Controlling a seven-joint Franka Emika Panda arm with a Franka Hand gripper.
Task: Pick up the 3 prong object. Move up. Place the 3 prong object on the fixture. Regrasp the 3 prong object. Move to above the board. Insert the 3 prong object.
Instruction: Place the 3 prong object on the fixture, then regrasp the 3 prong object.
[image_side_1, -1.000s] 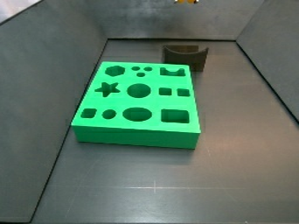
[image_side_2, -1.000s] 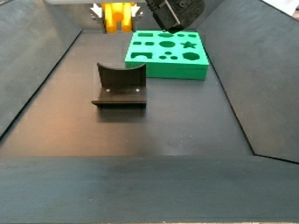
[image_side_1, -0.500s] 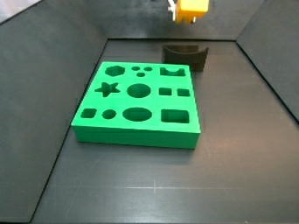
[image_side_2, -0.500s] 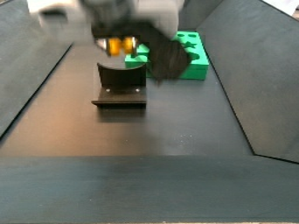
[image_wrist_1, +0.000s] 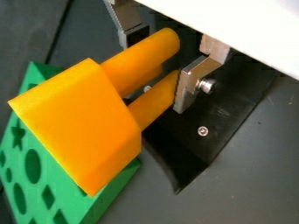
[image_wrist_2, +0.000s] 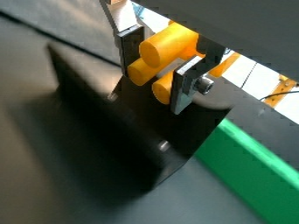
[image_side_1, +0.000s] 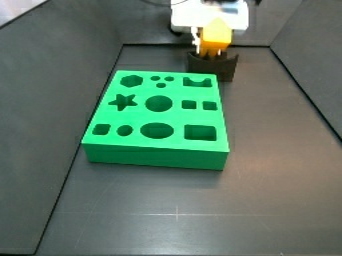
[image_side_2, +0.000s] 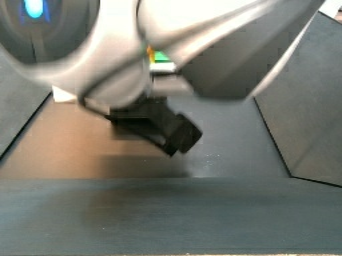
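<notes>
The 3 prong object (image_wrist_1: 100, 105) is orange-yellow, and the jaws are clamped on it. In both wrist views a silver finger (image_wrist_1: 191, 81) presses on each side of it, so it sits right between them. Its round prongs (image_wrist_2: 163, 50) show in a wrist view, bunched between the plates, and its big flat block end sticks out to one side of the fingers. So its long way runs crosswise to the fingers.

The fixture (image_wrist_2: 128, 131) is just under the piece. In a wrist view its dark wall and curved top are very close below the fingers. In a side view the piece (image_side_1: 215, 37) hangs right over the dark fixture (image_side_1: 214, 66) at the far end of the worktop. I cannot tell if they touch yet. I think the next move is a short trip down, to set the piece into the notch.

The green board (image_side_1: 158, 116) lies just beside the fixture, nearer the camera. It is off to the side, not under the piece, so it should not get in the way.

In a side view the arm (image_side_2: 147, 50) fills most of the picture, blurred, and hides the piece.
</notes>
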